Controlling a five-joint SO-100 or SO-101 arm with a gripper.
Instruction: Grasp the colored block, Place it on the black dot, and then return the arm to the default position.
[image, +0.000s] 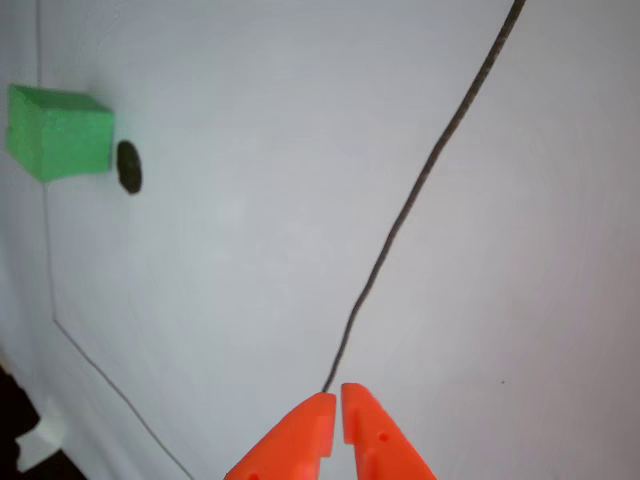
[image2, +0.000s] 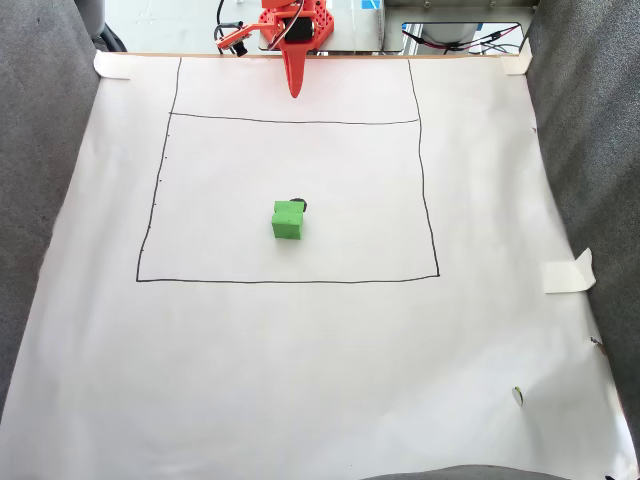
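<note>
The setting is presenting as a makeshift hobby or home robotics test station, not a fitted laboratory. A large white paper sheet (image2: 300, 380) is lying over the work surface, its corners being held by strips of pale masking tape (image2: 568, 271). A hand-drawn black rectangular outline (image2: 290, 281) is marking the working zone. Grey fabric-like material (image2: 40, 180) is flanking the sheet on both sides. Loose red and black wires (image2: 470, 42) are trailing along the far edge beside the orange plastic arm base (image2: 292, 25).

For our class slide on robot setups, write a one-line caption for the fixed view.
Green foam cube beside the black dot inside a drawn rectangle; orange gripper parked at the paper's far edge.
</note>
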